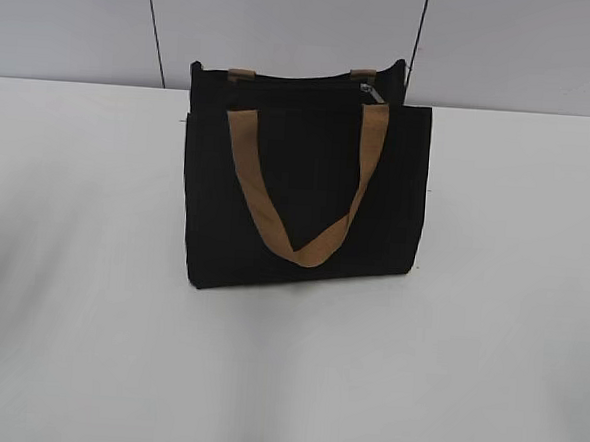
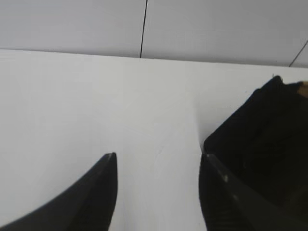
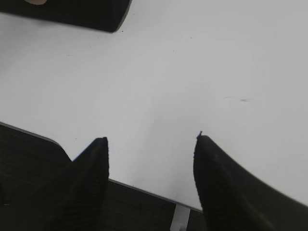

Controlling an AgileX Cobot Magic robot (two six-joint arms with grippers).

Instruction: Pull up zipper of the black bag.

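Observation:
The black bag (image 1: 307, 182) stands upright on the white table, a tan strap handle (image 1: 306, 207) hanging down its front. The zipper (image 1: 293, 83) runs along its top edge, with the small silver pull tab (image 1: 374, 93) at the right end. Neither gripper shows in the exterior view. My left gripper (image 2: 159, 161) is open and empty over bare table, with the bag's side (image 2: 262, 139) just to its right. My right gripper (image 3: 150, 142) is open and empty above the table's near edge, the bag's lower corner (image 3: 82, 12) far off at the top left.
The white table (image 1: 92, 269) stretches all round the bag. A grey panelled wall (image 1: 287, 20) stands behind it. The right wrist view shows the table's front edge (image 3: 144, 190) with dark floor below it.

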